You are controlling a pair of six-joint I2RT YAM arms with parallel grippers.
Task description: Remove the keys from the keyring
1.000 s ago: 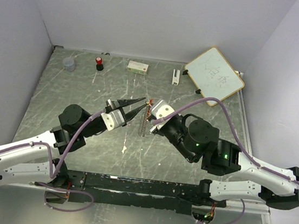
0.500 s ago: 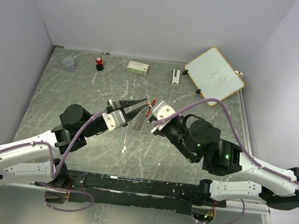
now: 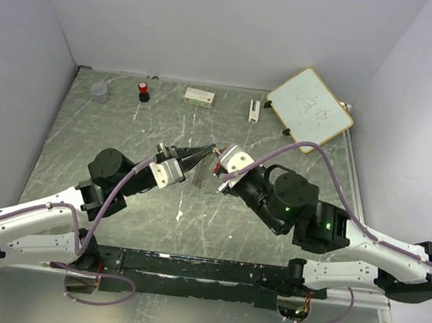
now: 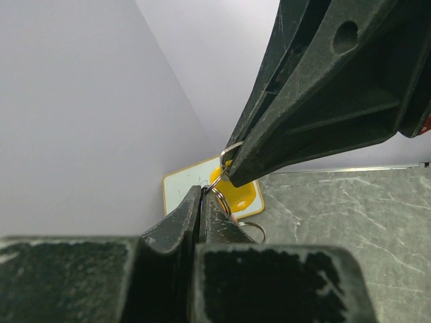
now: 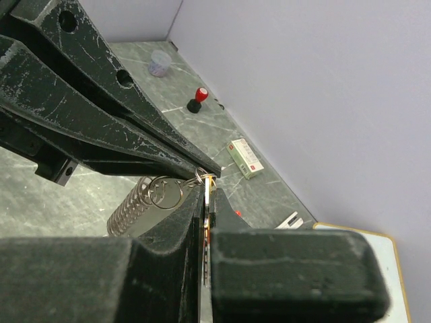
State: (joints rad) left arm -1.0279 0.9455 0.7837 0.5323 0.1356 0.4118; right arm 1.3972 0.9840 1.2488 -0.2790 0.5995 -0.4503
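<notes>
The keyring (image 5: 166, 192), thin silvery loops with a metal coil (image 5: 133, 206) hanging off them, is held in the air between both grippers at mid-table (image 3: 214, 154). My left gripper (image 4: 201, 190) is shut on one loop; its tips show in the top view (image 3: 210, 148). My right gripper (image 5: 207, 190) is shut on the flat blade of the yellow-headed key (image 4: 237, 193), tip to tip with the left (image 3: 218, 160). A speck of red (image 3: 217, 151) shows at the bunch; the red key is otherwise hidden.
Along the back edge stand a clear cup (image 3: 99, 92), a red-capped black bottle (image 3: 143, 91), a small white box (image 3: 199, 96) and a white clip-like piece (image 3: 254, 110). A whiteboard (image 3: 310, 104) lies at the back right. Walls close in the left, back and right.
My left gripper was open; it has moved right and shut on the ring. The coil has swung from hanging straight down to tilted left under the left fingers.
</notes>
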